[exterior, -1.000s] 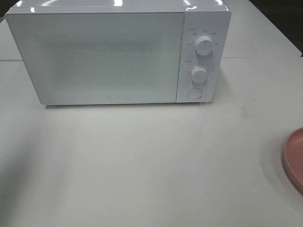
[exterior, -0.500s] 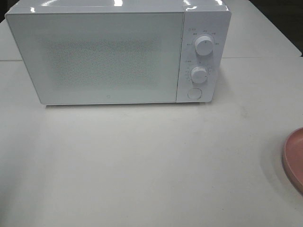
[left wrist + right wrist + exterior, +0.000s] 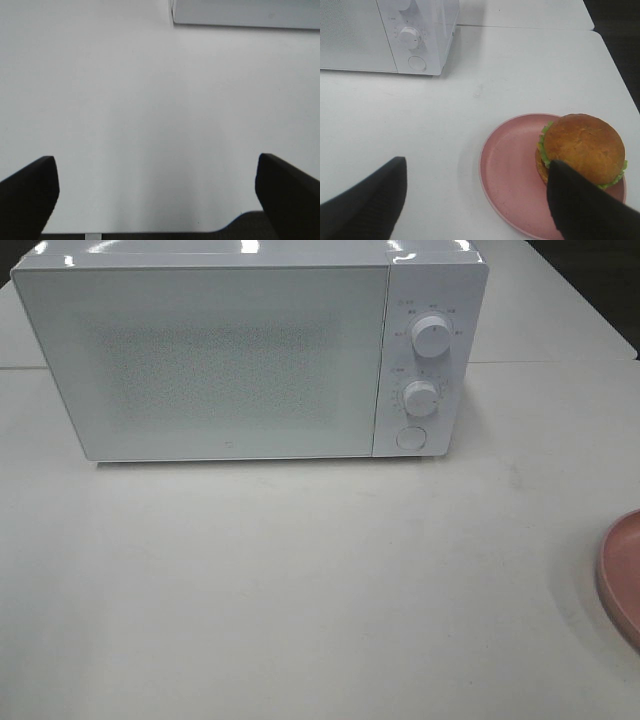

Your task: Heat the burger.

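Note:
The burger (image 3: 582, 147), with a golden-brown bun and green lettuce, sits on the far side of a pink plate (image 3: 512, 175) in the right wrist view. My right gripper (image 3: 475, 170) hovers open above the table with nothing between its fingers. One finger (image 3: 580, 205) overlaps the burger's near edge in the picture. My left gripper (image 3: 159, 200) is wide open over bare white table, and its fingers (image 3: 30, 195) hold nothing. The white microwave (image 3: 230, 355) stands at the back with its door shut. Neither gripper appears in the exterior view, and the burger is outside that view too.
The microwave has two knobs (image 3: 430, 335) and a round button (image 3: 410, 438) on its right panel. Only the rim of the pink plate (image 3: 622, 575) shows at the exterior view's right edge. A corner of the microwave (image 3: 245, 12) shows in the left wrist view.
A dark shadow on the table at the left of the exterior view has faded away. The microwave and plate have not moved.

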You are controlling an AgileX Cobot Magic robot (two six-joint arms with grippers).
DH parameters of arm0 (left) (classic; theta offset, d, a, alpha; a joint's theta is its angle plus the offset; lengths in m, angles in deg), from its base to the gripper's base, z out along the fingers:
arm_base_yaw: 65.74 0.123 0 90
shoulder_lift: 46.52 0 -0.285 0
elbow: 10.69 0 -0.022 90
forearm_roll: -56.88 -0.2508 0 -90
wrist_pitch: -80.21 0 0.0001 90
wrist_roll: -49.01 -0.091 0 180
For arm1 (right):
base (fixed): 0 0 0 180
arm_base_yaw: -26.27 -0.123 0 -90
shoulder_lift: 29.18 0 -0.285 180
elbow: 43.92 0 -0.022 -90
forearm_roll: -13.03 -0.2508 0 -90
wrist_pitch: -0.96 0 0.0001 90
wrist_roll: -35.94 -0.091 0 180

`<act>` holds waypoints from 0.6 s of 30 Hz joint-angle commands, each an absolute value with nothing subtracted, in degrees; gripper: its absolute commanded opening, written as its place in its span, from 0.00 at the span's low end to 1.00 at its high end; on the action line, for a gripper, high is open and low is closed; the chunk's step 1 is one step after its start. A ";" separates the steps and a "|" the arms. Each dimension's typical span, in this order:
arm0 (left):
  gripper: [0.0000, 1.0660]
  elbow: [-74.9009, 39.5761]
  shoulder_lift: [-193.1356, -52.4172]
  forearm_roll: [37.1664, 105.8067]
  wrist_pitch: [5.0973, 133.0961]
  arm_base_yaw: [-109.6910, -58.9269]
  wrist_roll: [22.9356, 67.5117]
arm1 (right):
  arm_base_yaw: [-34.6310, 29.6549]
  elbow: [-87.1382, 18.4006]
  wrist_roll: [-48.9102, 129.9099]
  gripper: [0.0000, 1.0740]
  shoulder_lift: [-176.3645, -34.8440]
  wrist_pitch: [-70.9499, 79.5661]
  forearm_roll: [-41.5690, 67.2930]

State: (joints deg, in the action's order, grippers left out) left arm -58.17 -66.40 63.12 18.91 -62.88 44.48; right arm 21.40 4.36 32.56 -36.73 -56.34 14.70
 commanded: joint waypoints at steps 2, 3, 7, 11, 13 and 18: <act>0.94 -58.34 -60.44 62.72 18.96 -62.77 44.94 | 21.63 4.54 32.91 0.70 -35.19 -56.17 14.92; 0.94 -58.34 -57.00 62.66 18.96 -62.77 44.94 | 21.63 4.54 32.91 0.70 -35.19 -56.17 14.92; 0.94 -58.34 -52.93 62.66 18.96 -62.77 44.94 | 21.63 4.54 32.91 0.70 -35.19 -56.17 14.92; 0.94 -58.34 -52.70 62.72 18.96 -62.77 45.05 | 21.63 4.54 32.91 0.70 -35.36 -56.17 14.92; 0.94 -58.34 -52.65 62.72 18.96 -62.77 45.05 | 21.63 4.54 32.91 0.70 -35.42 -56.17 14.92; 0.94 -58.34 -52.65 62.72 18.96 -62.77 44.99 | 21.63 4.54 32.91 0.70 -35.42 -56.17 14.92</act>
State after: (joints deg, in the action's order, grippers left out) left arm -58.17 -54.08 62.55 18.85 -62.88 44.48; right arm 21.40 4.36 32.56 -36.73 -56.34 14.70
